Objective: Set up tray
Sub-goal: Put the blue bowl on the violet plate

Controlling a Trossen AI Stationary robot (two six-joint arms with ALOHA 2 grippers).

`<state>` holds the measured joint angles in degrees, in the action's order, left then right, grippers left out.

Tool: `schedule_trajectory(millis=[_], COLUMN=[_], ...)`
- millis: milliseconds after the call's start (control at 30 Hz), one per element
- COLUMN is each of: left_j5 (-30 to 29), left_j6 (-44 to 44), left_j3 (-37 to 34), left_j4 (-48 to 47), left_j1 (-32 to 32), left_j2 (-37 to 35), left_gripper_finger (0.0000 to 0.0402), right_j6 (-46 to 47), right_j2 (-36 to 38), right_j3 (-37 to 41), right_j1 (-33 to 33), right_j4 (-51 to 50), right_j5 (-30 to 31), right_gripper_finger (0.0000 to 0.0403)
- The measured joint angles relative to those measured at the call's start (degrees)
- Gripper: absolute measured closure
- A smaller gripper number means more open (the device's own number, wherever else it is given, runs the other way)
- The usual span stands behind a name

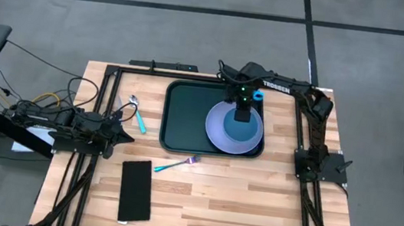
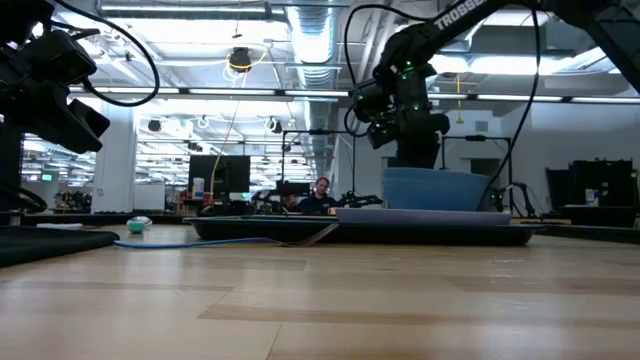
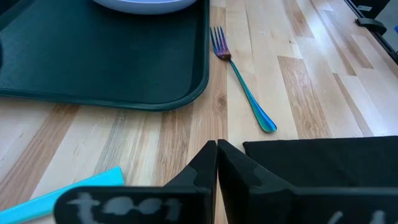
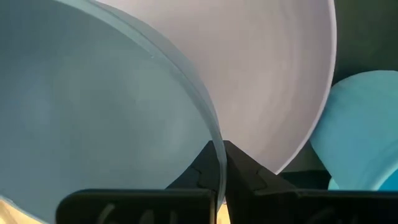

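tray [image 1: 186,119] sits mid-table, far side; lavender plate [image 1: 219,127] on its right half, blue bowl [image 1: 242,129] on the plate. right gripper [image 4: 219,163] pinched on the bowl's rim. left gripper [image 3: 217,163] fingers pressed together, empty, low over the wood near the fork [image 3: 242,81] and black rectangle [image 1: 136,191].

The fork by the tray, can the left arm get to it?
Probably yes. The fork lies alone on bare wood just outside the tray, and the left gripper, shut and empty, waits nearby with nothing between them. The right gripper is busy at the blue bowl.
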<state>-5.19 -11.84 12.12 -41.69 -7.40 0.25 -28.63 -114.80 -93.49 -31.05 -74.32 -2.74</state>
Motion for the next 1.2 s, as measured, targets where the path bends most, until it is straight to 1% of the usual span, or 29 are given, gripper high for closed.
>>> schedule_trajectory(millis=[667, 933, 1200], left_j5=[0.0, 0.0, 0.0], left_j6=[0.0, 0.0, 0.0], left_j3=[0.0, 0.0, 0.0], left_j4=[0.0, 0.0, 0.0], left_j1=[0.0, 0.0, 0.0], left_j2=[0.0, 0.0, 0.0], left_gripper_finger=[0.0401, 0.0401, 0.0401], right_j6=[0.3, 0.3, 0.3], right_j2=[0.0, 0.0, 0.1], right_j3=[0.0, 0.0, 0.0], right_j1=[-0.1, -0.1, -0.1], right_j4=[1.8, 1.8, 2.0], right_j5=[-0.2, -0.2, -0.2], right_gripper_finger=[0.0401, 0.0377, 0.0365])
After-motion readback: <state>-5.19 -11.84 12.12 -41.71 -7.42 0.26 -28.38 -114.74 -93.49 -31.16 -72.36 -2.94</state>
